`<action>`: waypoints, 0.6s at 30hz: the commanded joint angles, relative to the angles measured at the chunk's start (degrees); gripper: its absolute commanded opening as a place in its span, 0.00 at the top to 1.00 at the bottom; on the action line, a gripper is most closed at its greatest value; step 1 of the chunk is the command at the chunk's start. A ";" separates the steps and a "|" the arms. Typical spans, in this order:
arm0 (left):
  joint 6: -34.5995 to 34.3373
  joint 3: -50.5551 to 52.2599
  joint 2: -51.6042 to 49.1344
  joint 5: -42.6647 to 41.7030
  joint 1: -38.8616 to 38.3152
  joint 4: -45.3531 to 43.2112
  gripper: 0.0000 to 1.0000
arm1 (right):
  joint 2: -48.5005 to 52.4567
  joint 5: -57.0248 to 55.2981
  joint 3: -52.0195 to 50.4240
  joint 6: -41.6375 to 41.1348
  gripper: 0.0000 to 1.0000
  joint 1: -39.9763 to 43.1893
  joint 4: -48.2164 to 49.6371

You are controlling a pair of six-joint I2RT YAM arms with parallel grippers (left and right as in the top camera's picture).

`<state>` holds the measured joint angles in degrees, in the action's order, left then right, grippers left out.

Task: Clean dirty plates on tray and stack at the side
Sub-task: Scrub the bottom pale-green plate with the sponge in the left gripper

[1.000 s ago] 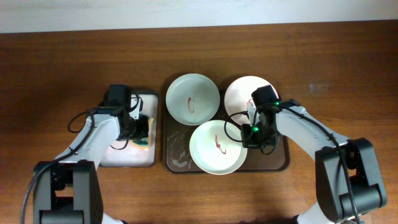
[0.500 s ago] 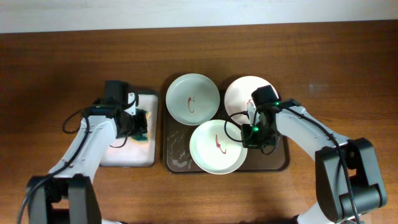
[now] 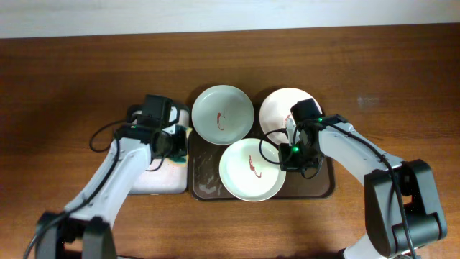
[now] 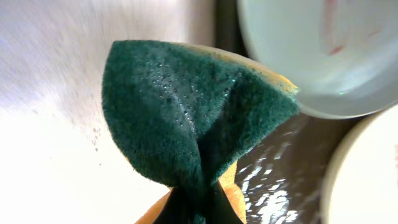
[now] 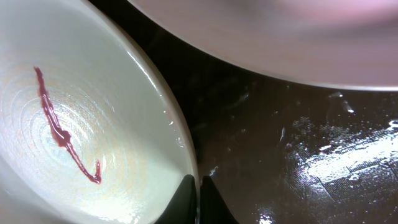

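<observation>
Front plate (image 3: 250,170) pinched at rim by right fingers (image 5: 186,198); left fingers (image 3: 172,137) clamp sponge (image 4: 186,124) (green, wet)

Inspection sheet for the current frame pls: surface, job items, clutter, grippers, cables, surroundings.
Surface: wooden table, no spills seen on the wood.
Job's things: dark tray, wet, holding three plates. The rear-left plate and front plate each have a red smear. The rear-right plate is pinkish, its centre partly behind the right arm.
Clutter: white tray left of the dark tray.
Grippers: left gripper shut on a folded green-and-yellow sponge, at the dark tray's left rim. Right gripper pinches the front plate's rim.
Cables: black cables loop along both arms, no snag seen.
Surroundings: pale strip beyond the table's far edge, nothing else seen.
</observation>
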<state>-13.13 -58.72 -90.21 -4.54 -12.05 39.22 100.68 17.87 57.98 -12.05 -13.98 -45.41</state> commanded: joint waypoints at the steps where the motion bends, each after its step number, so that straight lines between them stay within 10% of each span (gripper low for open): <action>1: -0.57 -2.10 5.60 -8.04 -1.46 -5.14 1.00 | 0.31 -1.38 0.85 -0.46 0.96 -0.37 -0.15; 7: -26.91 -2.08 -2.19 -10.27 -17.14 -11.89 1.00 | 0.31 -1.36 0.85 -3.02 0.89 -0.35 0.04; 11: -32.70 -2.08 -6.51 -10.23 -22.99 -15.61 1.00 | 0.31 -0.46 0.85 -17.49 0.91 -0.15 0.46; 18: -38.07 -2.08 -12.04 -8.63 -28.28 -21.22 1.00 | 0.31 0.15 0.85 -17.59 0.96 -0.22 0.61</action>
<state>-48.40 -59.86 -100.05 -13.89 -38.89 20.21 100.68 17.89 57.98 -28.73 -13.98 -44.88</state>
